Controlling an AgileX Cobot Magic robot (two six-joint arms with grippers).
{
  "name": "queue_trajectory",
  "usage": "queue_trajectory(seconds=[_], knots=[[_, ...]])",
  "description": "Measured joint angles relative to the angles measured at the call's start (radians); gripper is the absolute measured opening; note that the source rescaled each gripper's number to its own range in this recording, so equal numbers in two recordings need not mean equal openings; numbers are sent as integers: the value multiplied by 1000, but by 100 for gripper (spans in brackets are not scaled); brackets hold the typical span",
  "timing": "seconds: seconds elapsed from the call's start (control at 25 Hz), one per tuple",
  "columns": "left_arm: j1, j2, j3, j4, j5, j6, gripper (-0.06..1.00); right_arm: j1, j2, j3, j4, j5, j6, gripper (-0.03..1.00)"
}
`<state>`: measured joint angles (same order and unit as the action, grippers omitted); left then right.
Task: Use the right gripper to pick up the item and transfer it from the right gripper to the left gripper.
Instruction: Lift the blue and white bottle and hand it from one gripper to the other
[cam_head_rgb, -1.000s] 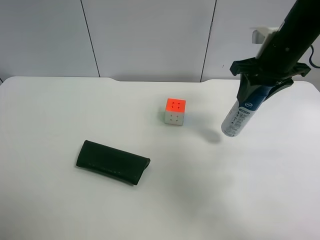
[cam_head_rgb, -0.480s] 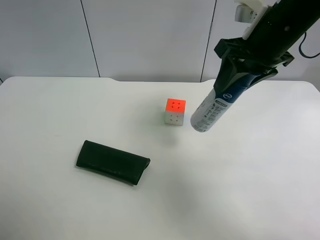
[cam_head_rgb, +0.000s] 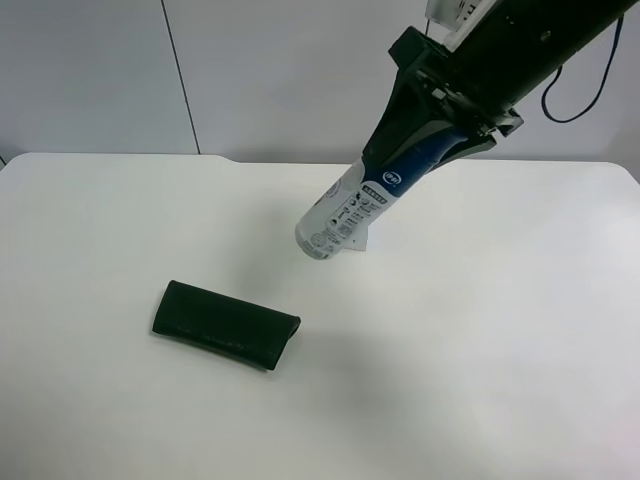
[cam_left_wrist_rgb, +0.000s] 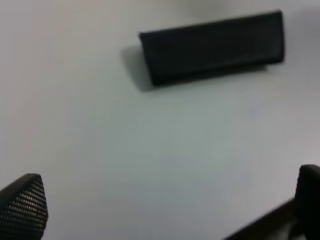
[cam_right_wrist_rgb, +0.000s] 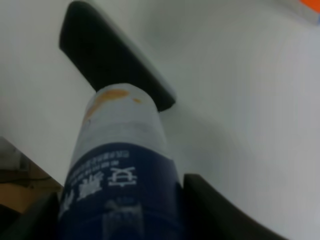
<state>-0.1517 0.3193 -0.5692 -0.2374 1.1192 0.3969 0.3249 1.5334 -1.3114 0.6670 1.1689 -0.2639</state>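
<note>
Well, right gripper (cam_head_rgb: 432, 138): I am clamping both fingers on the bottle's dark blue upper end, one on either side, the jaws parted only by the bottle's width.
Bottle (cam_head_rgb: 345, 208): it is hanging in the air above the table (cam_head_rgb: 500, 330). It is tilting, with its white base pointing down and away from my claw towards the table's middle, and its cap end is sitting inside my grip.
Bottle from the right wrist (cam_right_wrist_rgb: 122, 165): it is running straight out from between my fingers (cam_right_wrist_rgb: 215, 212), with the blue label nearest me, the white body beyond and orange smudges near the far end.
Case (cam_head_rgb: 225, 325): it is lying flat on the table, well apart from the bottle in the high view.
Cube (cam_right_wrist_rgb: 311, 3): only an orange sliver is showing at the edge of the right wrist view. In the high view the bottle is covering nearly all of it.
Left gripper (cam_left_wrist_rgb: 165, 210): I am holding it wide open over the table with nothing between the fingertips, and the case is lying beyond them, apart.
</note>
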Motion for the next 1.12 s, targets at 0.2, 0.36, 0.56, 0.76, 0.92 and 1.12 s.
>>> queue_trajectory(seconds=[0.2,0.36,0.56,0.76,0.92,1.12], knots=[[-153,109,-46,48,1,30,100,45,0,0,11,-17,-13,1],[-277,202,-89,112,-4,32,100,113,0,0,21,-49,-13,1],[-416,315,-114,155,-7,33,100,183,0,0,27,-90,-14,1],[-521,419,-155,178,-36,33,100,268,0,0,60,-148,-25,1],[-588,499,-193,179,-81,33,100,336,0,0,92,-204,-36,1],[-625,602,-249,179,-118,36,100,385,0,0,140,-251,-53,1]])
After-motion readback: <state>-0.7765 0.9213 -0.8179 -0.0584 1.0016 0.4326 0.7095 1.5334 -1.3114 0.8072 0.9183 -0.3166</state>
